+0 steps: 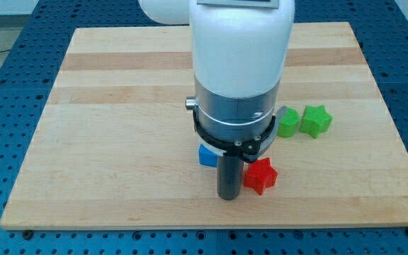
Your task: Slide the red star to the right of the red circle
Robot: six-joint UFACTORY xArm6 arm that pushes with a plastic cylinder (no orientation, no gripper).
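Observation:
The red star [261,176] lies on the wooden board [119,142] near the view's bottom, right of centre. My tip [228,197] rests on the board just left of the star, almost touching it. A blue block [207,155] shows partly behind the rod, up and left of the tip. The red circle does not show; the arm's white body [239,57] hides the middle of the board.
A green block [287,122] and a green star [316,121] lie side by side at the view's right, above the red star. The board's bottom edge is close below the tip. A blue perforated table surrounds the board.

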